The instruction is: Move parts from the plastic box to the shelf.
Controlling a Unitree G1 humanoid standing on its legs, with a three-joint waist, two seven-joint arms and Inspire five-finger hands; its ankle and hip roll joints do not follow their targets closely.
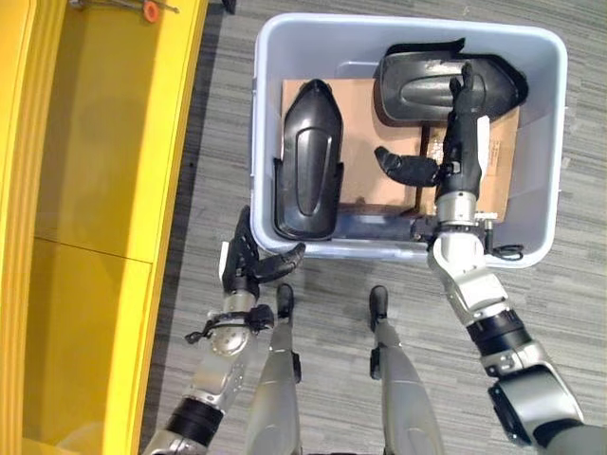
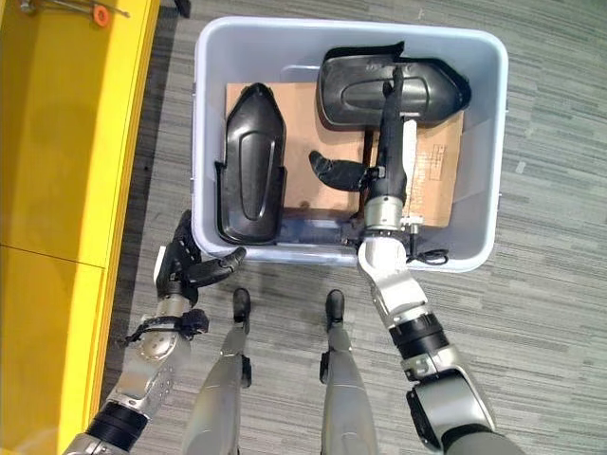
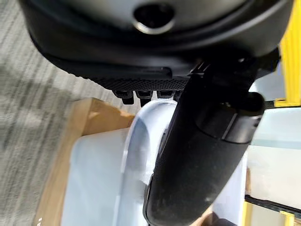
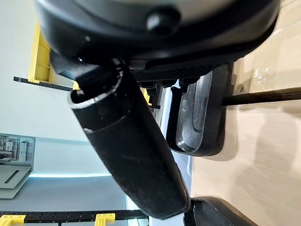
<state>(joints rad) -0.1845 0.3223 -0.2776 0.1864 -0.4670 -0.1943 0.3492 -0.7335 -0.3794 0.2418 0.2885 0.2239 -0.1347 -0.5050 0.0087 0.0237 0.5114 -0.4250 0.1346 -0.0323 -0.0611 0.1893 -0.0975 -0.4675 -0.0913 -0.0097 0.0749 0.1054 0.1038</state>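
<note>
Reaching down into the plastic box (image 1: 545, 142), the right hand (image 1: 462, 142) lies over the cardboard sheet (image 1: 365, 142) that lines the bottom, its fingers stretched straight so that their tips are over the middle of the rear black part (image 1: 436, 83) — nothing is grasped, and the thumb (image 1: 403, 166) juts out sideways over the cardboard, apart from the fingers. This rear part, a broad moulded shell, rests across the far right corner of the box. A second black part (image 1: 310, 161), long and pointed at its far end, lies lengthwise on the left side of the box, partly on the cardboard and close to the left wall. The two parts are apart from each other.

The left hand (image 1: 248, 265) hangs outside the box, just beside its near left corner above the grey carpet (image 1: 218, 171), fingers relaxed and spread, thumb pointing toward the box wall, holding nothing.

On the robot's left stands the yellow shelf (image 1: 104, 190) — its surface bare near the box, with a small orange-tipped item (image 1: 150, 9) at its far end.
</note>
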